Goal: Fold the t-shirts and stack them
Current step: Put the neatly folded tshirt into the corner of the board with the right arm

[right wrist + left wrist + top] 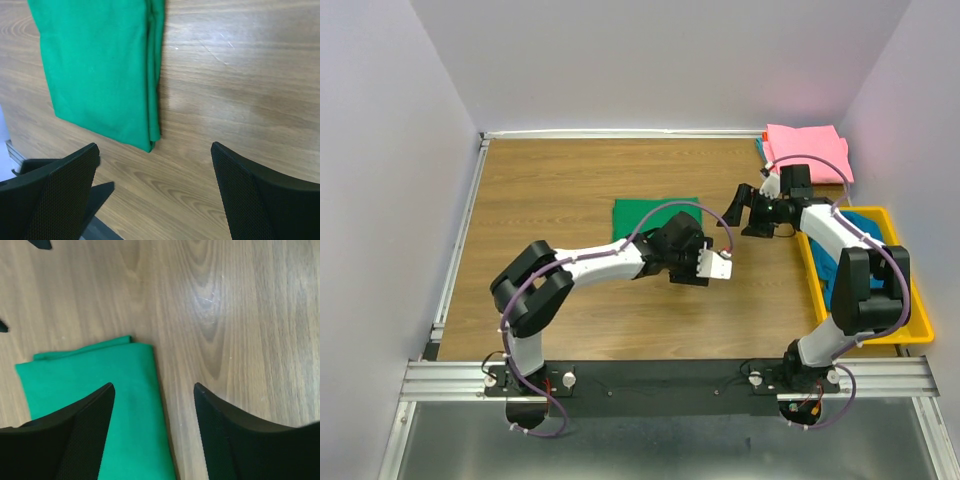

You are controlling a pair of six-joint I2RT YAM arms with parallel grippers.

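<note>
Green t-shirt (655, 217) folded mid-tabletop, pink t-shirt (807, 150) folded at the far right corner. Teal-blue t-shirt (865, 222) awaits in the yellow tray (910, 330). Left gripper (154, 386) and right gripper (154, 145): jaws open, empty.

Through the right wrist camera you look down on a folded green t-shirt (100, 70) lying flat on the wooden counter (240, 90), filling the upper left of the view. Its stacked layers show along the right-hand edge, and its lower corner points toward the gap of your right hand (154, 147). The two black, textured fingers (60, 190) stand wide apart at the bottom corners, gripping nothing and beside the cloth, with bare wood grain between them and to the right.
</note>
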